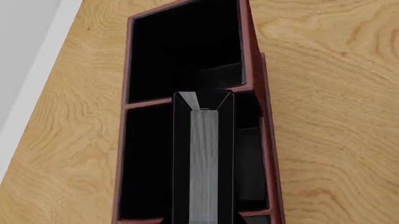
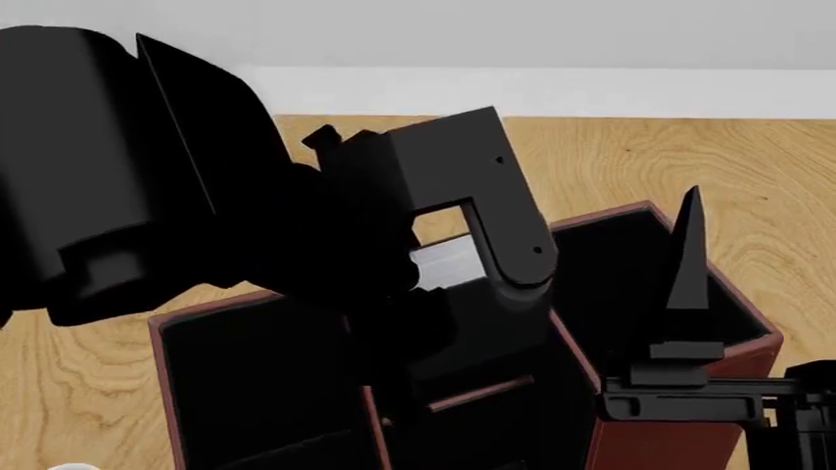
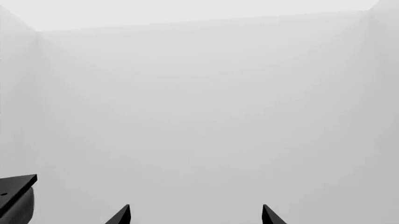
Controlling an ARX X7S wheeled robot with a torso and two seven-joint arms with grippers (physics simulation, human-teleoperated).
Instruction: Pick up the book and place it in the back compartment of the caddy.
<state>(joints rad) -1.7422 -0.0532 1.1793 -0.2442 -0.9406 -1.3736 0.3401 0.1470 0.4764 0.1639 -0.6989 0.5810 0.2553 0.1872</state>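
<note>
1. As the left wrist view shows, the left gripper (image 1: 203, 158) pinches the book (image 1: 203, 163) edge-on over the caddy (image 1: 257, 70), above a divider; which cell is the back one is unclear.
2. Head view: left arm hides part of the caddy; book (image 2: 444, 262) glimpsed. Step: carrying. Next: align over the back cell, lower, release.
3. Right wrist view: right gripper (image 3: 194, 215) spread wide, empty, facing blank wall.

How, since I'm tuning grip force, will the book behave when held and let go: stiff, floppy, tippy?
Likely stiff: pinched on edge in the left claw, the book shows straight, with no sag. Thin and upright over the caddy, it would probably tip flat once released. Probably light, given its thinness.
</note>
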